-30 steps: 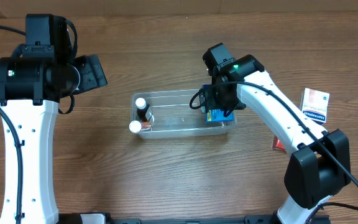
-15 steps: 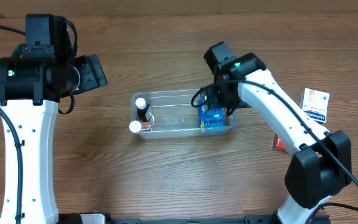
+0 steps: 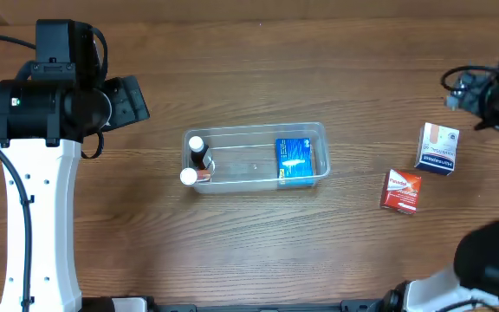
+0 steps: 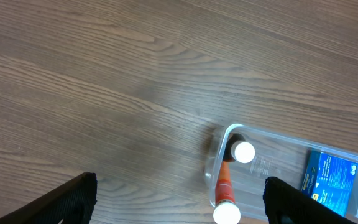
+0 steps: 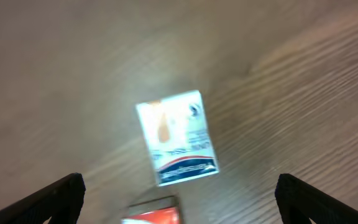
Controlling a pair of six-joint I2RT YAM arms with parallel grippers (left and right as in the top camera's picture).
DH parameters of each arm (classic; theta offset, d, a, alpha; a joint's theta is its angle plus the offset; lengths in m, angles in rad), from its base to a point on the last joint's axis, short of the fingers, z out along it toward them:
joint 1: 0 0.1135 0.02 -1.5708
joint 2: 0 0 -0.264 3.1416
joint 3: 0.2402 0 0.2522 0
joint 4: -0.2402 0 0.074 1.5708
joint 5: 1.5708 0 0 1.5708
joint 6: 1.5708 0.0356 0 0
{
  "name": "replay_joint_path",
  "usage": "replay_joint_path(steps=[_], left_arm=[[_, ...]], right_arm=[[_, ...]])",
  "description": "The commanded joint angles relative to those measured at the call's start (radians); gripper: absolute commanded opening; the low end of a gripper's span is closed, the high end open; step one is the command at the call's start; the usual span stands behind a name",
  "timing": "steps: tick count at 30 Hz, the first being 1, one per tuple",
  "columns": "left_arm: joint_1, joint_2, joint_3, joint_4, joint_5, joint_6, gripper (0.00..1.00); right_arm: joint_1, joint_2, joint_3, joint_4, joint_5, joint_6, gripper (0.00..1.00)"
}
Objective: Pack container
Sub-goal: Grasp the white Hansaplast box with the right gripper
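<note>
Overhead, the container (image 3: 245,165) is sitting mid-table (image 3: 258,251), holding a blue box (image 3: 294,161) at its 3 o'clock end and white-capped bottles (image 3: 197,143) at its 9 o'clock end. A white box (image 3: 438,149) is lying well off at 3 o'clock, with a red box (image 3: 402,191) resting near it at 7 o'clock. In the left wrist view, the left gripper (image 4: 182,200) is hanging released, fingers spread wide, the container showing at 4 o'clock. In the blurred right wrist view, the right gripper (image 5: 179,202) is likewise gaping, with the white box lying at 12 o'clock of it.
</note>
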Motion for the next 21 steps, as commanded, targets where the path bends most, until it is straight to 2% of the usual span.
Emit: replay_joint_path(steps=[1,7,10,21], left_arm=[[0.004,0.000,0.013,0.001,-0.005,0.005,0.87],[0.004,0.000,0.013,0.001,-0.005,0.005,0.87],[0.004,0.000,0.013,0.000,-0.005,0.005,0.87],[0.004,0.000,0.013,0.001,-0.003,0.005,0.88]], right_arm=[[-0.024,0.093,-0.041,0.023,-0.082,-0.121,1.00],[-0.016,0.234,-0.056,0.045,-0.076,-0.140,1.00],[-0.016,0.295,-0.056,0.042,0.035,-0.109,1.00],[-0.019,0.312,-0.069,0.084,-0.002,-0.117,1.00]])
